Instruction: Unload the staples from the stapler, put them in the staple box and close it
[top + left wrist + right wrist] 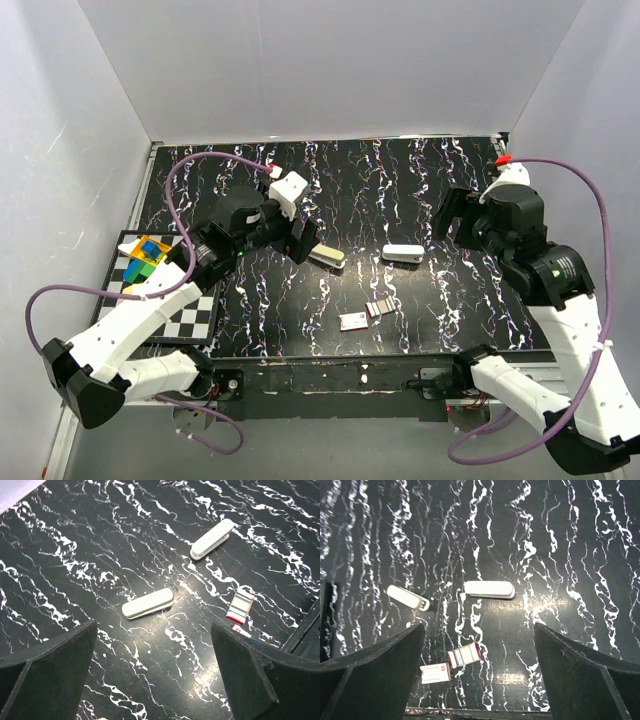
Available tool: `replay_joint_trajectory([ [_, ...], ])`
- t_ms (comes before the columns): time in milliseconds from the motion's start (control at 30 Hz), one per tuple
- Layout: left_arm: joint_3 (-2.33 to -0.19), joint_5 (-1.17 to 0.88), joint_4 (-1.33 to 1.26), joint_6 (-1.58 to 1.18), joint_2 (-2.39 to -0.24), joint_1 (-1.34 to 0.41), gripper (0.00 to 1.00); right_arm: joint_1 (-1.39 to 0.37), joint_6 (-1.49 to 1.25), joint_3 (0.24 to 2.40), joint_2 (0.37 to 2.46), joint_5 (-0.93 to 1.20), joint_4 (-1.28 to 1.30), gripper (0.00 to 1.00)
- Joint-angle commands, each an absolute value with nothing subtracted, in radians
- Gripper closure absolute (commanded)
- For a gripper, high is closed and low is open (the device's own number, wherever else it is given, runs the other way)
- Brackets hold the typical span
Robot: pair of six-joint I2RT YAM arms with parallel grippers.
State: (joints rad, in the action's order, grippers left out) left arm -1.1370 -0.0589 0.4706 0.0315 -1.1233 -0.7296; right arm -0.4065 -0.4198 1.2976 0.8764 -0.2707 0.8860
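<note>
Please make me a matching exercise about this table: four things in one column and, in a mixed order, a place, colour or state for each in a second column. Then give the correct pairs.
Things
1. left tool
2. right arm's cable
3. checkered board
4. right stapler

Descriptions
a. purple
b. at the table's left edge
c. open, holding nothing
d. white, lying flat mid-table

Pairs: 1-c, 2-a, 3-b, 4-d
</note>
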Motion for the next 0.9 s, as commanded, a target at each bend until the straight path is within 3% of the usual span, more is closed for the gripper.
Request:
replay_joint_trajectory([
  [0,-1.137,-0.127,0.414,0.080,-1.075,-0.732,0.02,-0.410,-0.379,1.316,0.919,-0.278,0.930,0.02],
  [500,-1.120,-0.149,0.394,0.017,-1.072,-0.732,0.02,-0.417,-0.293,1.195,0.937,0.035,0.879,0.11],
  [867,-1.124,-0.219,0.328,0.081,-1.232,-0.730,0.02,-0.488,-0.373,1.066,0.962,0.054,0.796,0.17],
])
